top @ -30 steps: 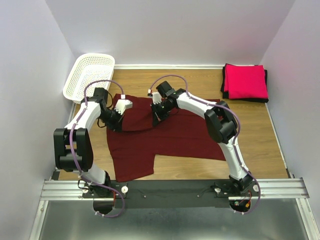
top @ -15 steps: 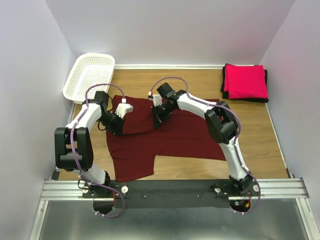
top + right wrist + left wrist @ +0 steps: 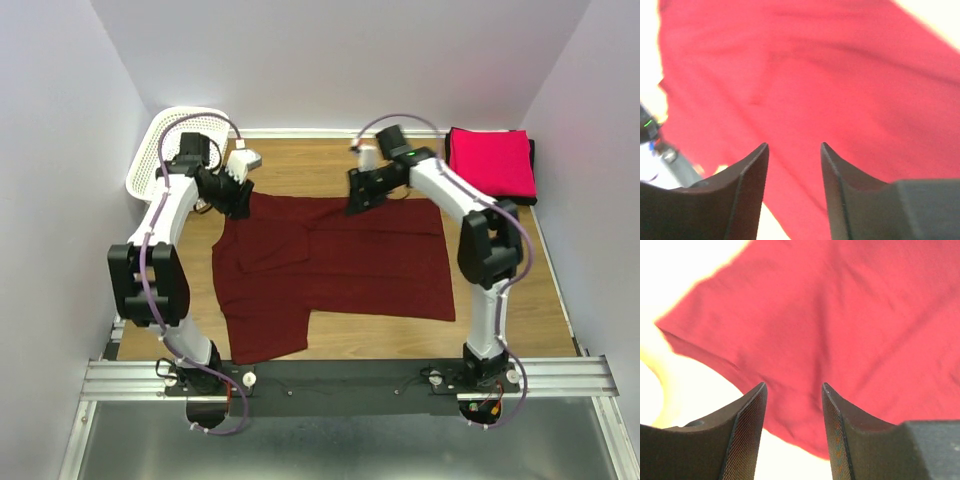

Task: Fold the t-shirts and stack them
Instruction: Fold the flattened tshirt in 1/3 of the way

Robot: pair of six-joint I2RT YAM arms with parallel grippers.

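Observation:
A dark maroon t-shirt (image 3: 340, 265) lies spread on the wooden table, one sleeve reaching toward the near edge. At its far left corner hovers my left gripper (image 3: 240, 203), open, with only maroon cloth (image 3: 850, 325) below the empty jaws (image 3: 793, 387). My right gripper (image 3: 355, 198) hangs over the shirt's far edge, also open (image 3: 793, 146), above maroon cloth (image 3: 805, 75) and holding nothing. A folded bright pink-red t-shirt (image 3: 490, 162) rests on a black one (image 3: 450, 186) at the back right.
A white mesh basket (image 3: 160, 160) stands at the back left corner, just behind my left arm. White walls close the table on three sides. The arm bases and a metal rail (image 3: 340, 378) run along the near edge.
Both grippers went from shut on the cloth to open and let the shirt go. They moved apart and toward the back, left one straight back, right one rightward. The shirt's far part now lies flatter.

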